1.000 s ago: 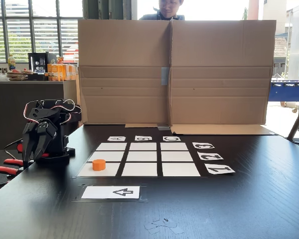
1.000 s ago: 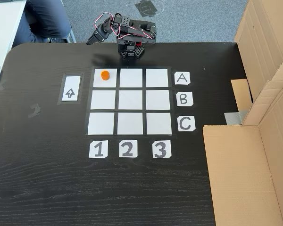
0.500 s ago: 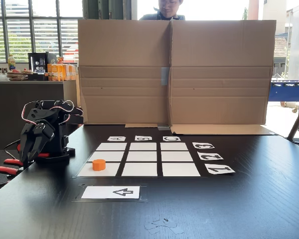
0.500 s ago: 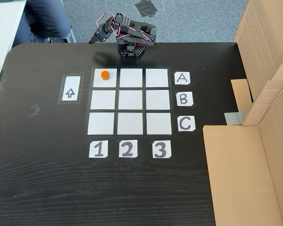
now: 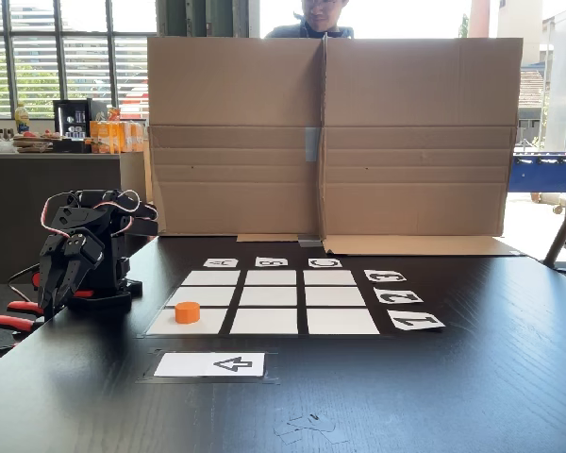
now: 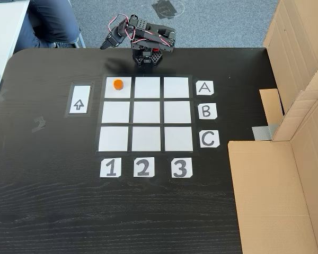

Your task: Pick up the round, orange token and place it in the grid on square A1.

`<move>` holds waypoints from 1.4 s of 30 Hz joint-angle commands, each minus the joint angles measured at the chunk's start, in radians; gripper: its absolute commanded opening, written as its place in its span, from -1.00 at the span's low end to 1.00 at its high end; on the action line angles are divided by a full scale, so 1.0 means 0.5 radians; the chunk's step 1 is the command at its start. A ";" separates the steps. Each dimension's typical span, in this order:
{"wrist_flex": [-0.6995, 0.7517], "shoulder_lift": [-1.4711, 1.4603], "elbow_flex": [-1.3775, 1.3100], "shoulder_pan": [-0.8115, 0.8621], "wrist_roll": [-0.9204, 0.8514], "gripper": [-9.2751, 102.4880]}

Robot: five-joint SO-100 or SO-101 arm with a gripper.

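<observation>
The orange token point(image 5: 188, 312) point(image 6: 117, 83) stands upright on square A1 point(image 6: 125, 91) point(image 5: 164, 325), the corner cell of the grid point(image 6: 146, 112) point(image 5: 272, 296) nearest the arm, in row A and column 1. The black arm is folded over its base at the table's edge. My gripper point(image 5: 51, 300) point(image 6: 103, 46) hangs fingertips down beside the base, well away from the token. Its fingers look shut with nothing between them.
A white card with a black arrow point(image 5: 210, 364) point(image 6: 79, 99) lies just outside the grid. A tall cardboard screen point(image 5: 325, 137) point(image 6: 286, 174) stands at the table's far side, with a person point(image 5: 321, 17) behind it. Red clamps point(image 5: 9, 321) hold the arm's base.
The gripper has drawn back a little toward the arm's base and its tips have come closer together. The token has not moved.
</observation>
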 commanded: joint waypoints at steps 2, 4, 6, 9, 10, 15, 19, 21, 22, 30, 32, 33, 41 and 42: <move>0.006 0.006 0.003 0.018 -0.009 -0.71; 0.006 0.006 0.003 0.018 -0.009 -0.71; 0.006 0.009 0.003 0.018 -0.009 -0.70; 0.006 0.009 0.003 0.018 -0.012 -0.65; 0.006 0.009 0.003 0.018 -0.012 -0.65; 0.006 0.009 0.003 0.018 -0.012 -0.61; 0.006 0.009 0.003 0.018 -0.012 -0.61; 0.006 0.009 0.003 0.018 -0.012 -0.61; 0.006 0.009 0.003 0.018 -0.012 -0.61; 0.006 0.009 0.003 0.021 -0.012 -0.61; 0.006 0.009 0.003 0.021 -0.012 -0.62; 0.006 0.009 0.003 0.021 -0.012 -0.62; 0.006 0.009 0.003 0.021 -0.012 -0.62; 0.006 0.009 0.003 0.021 -0.012 -0.62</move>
